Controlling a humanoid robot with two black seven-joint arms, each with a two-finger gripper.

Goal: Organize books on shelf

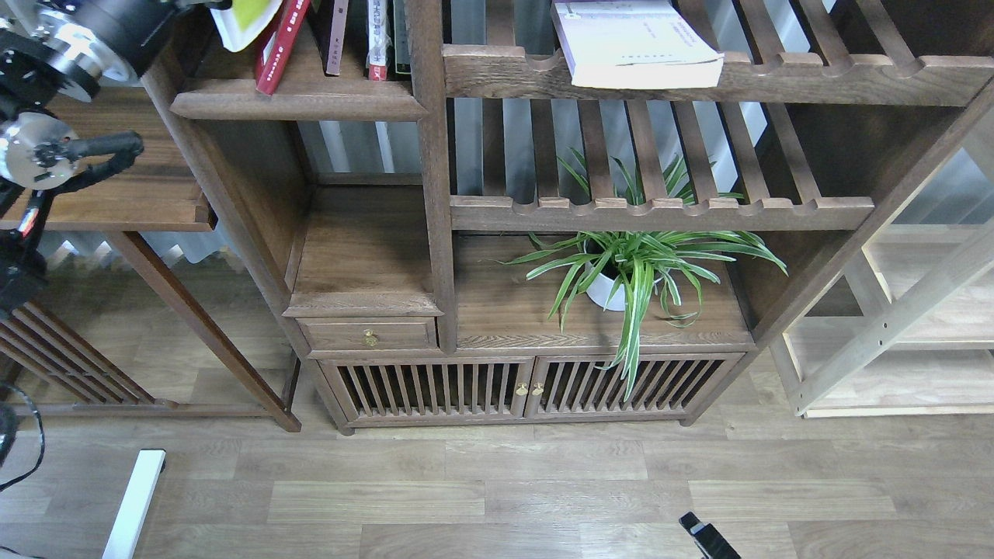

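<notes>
Three large paperbacks show. The yellow-green and white book [247, 17] is tilted at the top left, above the solid dark-brown shelf [299, 99] with its rounded moulded front edge; only its lower corner is in view. The red book [278, 48] leans just right of it, its foot on that shelf, spine facing out with a white label. The pale lavender-white book [637, 43] lies flat on the slatted shelf [699, 78] right of the solid shelf, overhanging the notched front rail.

Three slim volumes stand right of the red book on the solid shelf: one brown [337, 35], one white-red [377, 39], one dark [400, 35].

One spider plant [633, 268] in a white pot sits well below the solid shelf, under the lower slatted rail.

The left arm [85, 35] rises left of the solid shelf toward the yellow-green book; its pincer is cut off by the top edge, so the state of its fingers cannot be told. Of the right pincer [707, 537] only a dark tip shows at the bottom edge, far below the solid shelf and well apart from every book; whether apart or together cannot be told.
</notes>
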